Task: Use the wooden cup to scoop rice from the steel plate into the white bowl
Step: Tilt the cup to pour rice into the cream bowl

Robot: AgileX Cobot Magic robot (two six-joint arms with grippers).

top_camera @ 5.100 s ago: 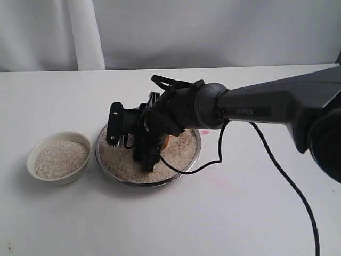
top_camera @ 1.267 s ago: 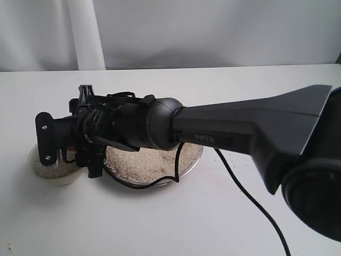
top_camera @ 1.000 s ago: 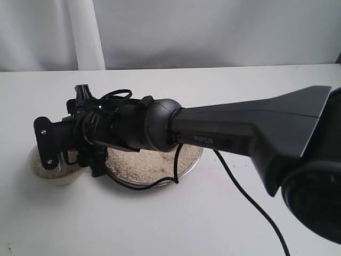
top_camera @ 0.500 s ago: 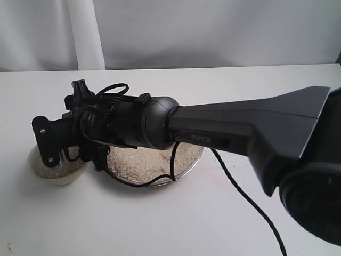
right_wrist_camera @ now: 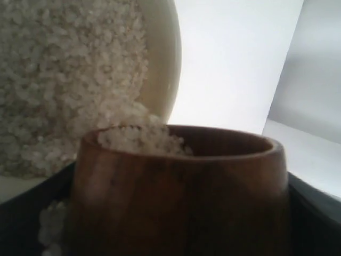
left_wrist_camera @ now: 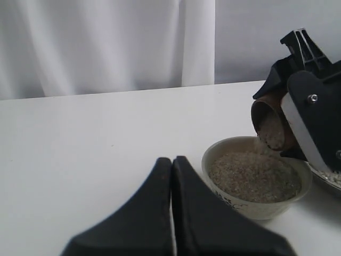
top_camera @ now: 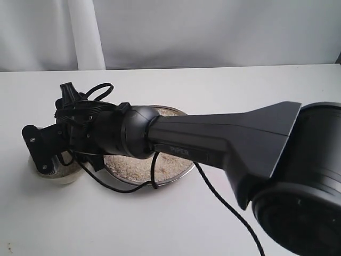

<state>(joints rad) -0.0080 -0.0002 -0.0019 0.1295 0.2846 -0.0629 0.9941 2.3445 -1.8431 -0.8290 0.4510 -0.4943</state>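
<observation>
My right gripper (top_camera: 80, 154) reaches across to the left and is shut on the wooden cup (left_wrist_camera: 270, 124). The cup is tipped over the white bowl (left_wrist_camera: 256, 205), and rice (left_wrist_camera: 272, 132) spills from its mouth onto the heap in the bowl (left_wrist_camera: 253, 176). In the right wrist view the cup (right_wrist_camera: 181, 197) fills the front, with grains (right_wrist_camera: 141, 136) at its lip and the bowl's rim (right_wrist_camera: 162, 69) beyond. The steel plate (top_camera: 181, 169), still holding rice (top_camera: 133, 162), lies right of the bowl (top_camera: 59, 176), half hidden by the arm. My left gripper (left_wrist_camera: 172, 161) is shut and empty, just short of the bowl.
The right arm's thick black body (top_camera: 224, 138) and its cable (top_camera: 224, 202) span the white table (top_camera: 133, 224) from the right. A pale curtain (top_camera: 213, 32) hangs behind the table.
The right arm carried the cup out of the plate and leftward over the bowl. Over the last second it has slid further left and tipped more.
</observation>
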